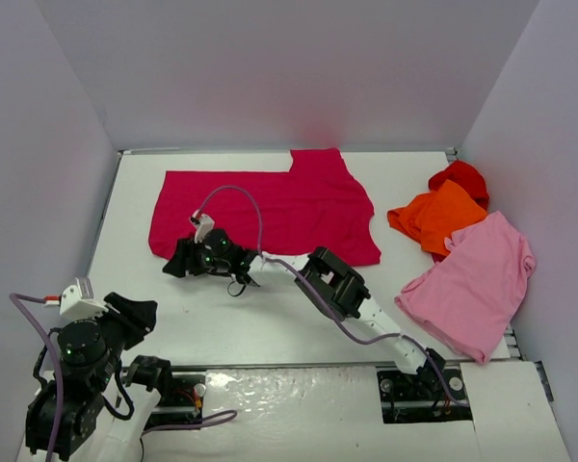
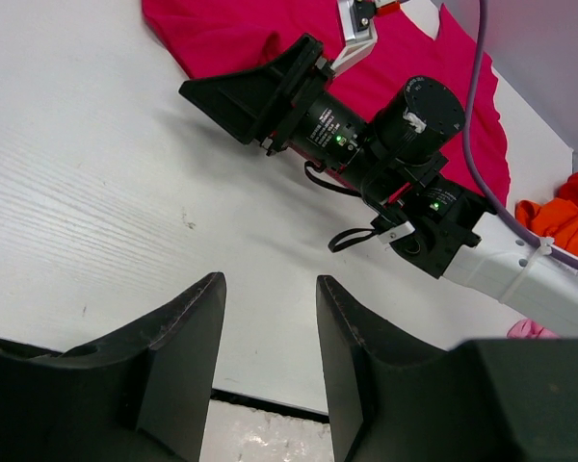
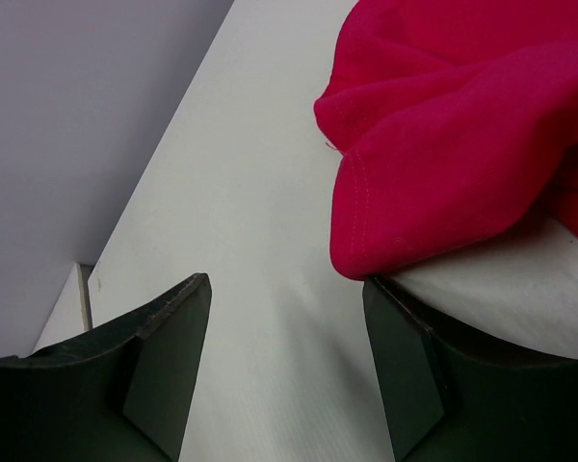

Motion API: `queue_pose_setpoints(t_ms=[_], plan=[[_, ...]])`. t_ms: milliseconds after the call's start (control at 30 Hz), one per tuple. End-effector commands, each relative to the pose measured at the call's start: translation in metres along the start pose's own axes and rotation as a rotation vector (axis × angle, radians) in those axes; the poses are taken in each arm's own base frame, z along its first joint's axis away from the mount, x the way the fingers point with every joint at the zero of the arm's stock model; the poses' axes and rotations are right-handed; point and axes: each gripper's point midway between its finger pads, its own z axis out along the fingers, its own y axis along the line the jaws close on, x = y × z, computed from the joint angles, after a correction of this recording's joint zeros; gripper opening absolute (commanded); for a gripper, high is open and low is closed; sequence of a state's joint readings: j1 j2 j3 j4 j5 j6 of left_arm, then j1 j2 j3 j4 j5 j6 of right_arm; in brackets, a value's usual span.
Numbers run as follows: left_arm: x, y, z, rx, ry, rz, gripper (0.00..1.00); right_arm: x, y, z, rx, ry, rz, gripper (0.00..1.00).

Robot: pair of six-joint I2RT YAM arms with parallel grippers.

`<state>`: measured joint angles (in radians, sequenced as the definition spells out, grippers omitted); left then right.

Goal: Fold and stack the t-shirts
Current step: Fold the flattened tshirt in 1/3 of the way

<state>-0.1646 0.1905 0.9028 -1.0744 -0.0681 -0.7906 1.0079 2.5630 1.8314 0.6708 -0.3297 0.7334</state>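
The large crimson t-shirt (image 1: 270,207) lies spread flat at the back middle of the table. My right arm reaches across to the left. Its gripper (image 1: 179,263) is open at the shirt's near left corner, low over the table. In the right wrist view the crimson hem (image 3: 433,173) is lifted just past the right fingertip, and nothing is between the jaws (image 3: 287,284). The orange t-shirt (image 1: 441,217) lies crumpled on the bright red one (image 1: 459,178) at the right. The light pink t-shirt (image 1: 472,284) lies spread near them. My left gripper (image 1: 140,316) is open and empty at the near left.
The left wrist view shows the right gripper (image 2: 246,96) and its cable over the bare white table (image 2: 96,212), with the crimson shirt (image 2: 231,34) behind. Grey walls (image 1: 299,67) enclose the table on three sides. The pink shirt overhangs the table's right front edge (image 1: 506,342).
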Motion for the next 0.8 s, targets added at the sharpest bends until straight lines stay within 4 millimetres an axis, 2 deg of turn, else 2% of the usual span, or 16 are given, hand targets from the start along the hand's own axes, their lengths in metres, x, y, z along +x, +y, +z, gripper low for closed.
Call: queue_pose_setpoints(t_ms=[0,167,300,433,767], plan=[[-0.004,-0.005,0.001,0.01,0.002,0.022,0.39,-0.022,-0.029,-0.004,0.091,-0.046,-0.002,0.62],[-0.004,-0.005,0.003,0.007,0.003,0.023,0.39,-0.031,-0.044,-0.021,0.175,-0.066,-0.046,0.61],[-0.003,-0.006,0.005,0.01,0.01,0.024,0.39,-0.04,-0.046,-0.031,0.216,-0.085,-0.08,0.61],[-0.002,-0.008,0.006,0.021,0.012,0.018,0.39,-0.031,-0.05,-0.021,0.198,-0.06,-0.062,0.61],[-0.003,-0.005,0.004,0.008,0.004,0.021,0.39,-0.023,-0.035,-0.003,0.13,-0.047,-0.035,0.58]])
